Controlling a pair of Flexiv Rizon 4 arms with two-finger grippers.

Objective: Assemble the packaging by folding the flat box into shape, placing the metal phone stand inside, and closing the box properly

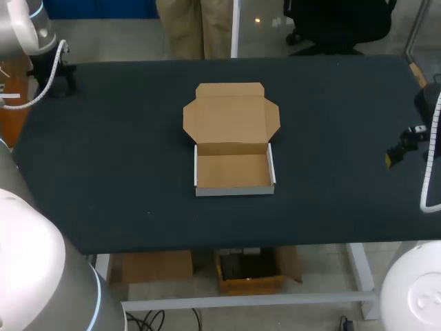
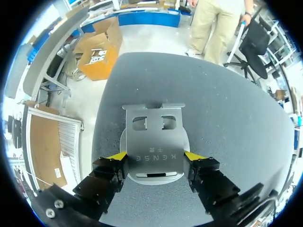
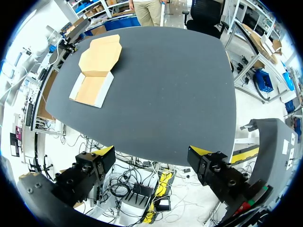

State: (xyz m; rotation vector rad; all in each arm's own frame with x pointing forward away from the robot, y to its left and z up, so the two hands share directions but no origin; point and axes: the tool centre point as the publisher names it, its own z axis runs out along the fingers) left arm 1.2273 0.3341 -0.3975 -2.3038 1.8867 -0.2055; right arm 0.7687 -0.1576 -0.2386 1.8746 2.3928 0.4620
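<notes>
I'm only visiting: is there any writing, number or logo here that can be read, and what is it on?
On the metal phone stand, gripped between the left fingers: one short line of stamped characters, upside down to the wrist camera, reading "XENSE".
On the cardboard box: no print visible.
On the table: none.

Light is even and diffuse, from overhead, moderately bright in all three views. The dark table (image 1: 103, 172) is matte with no glare. The cardboard box (image 1: 233, 148) throws only a thin, soft shadow along its near wall, and its inside is slightly shaded below the far wall. The metal phone stand (image 2: 154, 137) has a dull, even sheen with no hot spots. In the wrist views the table's edges bow outward.
</notes>
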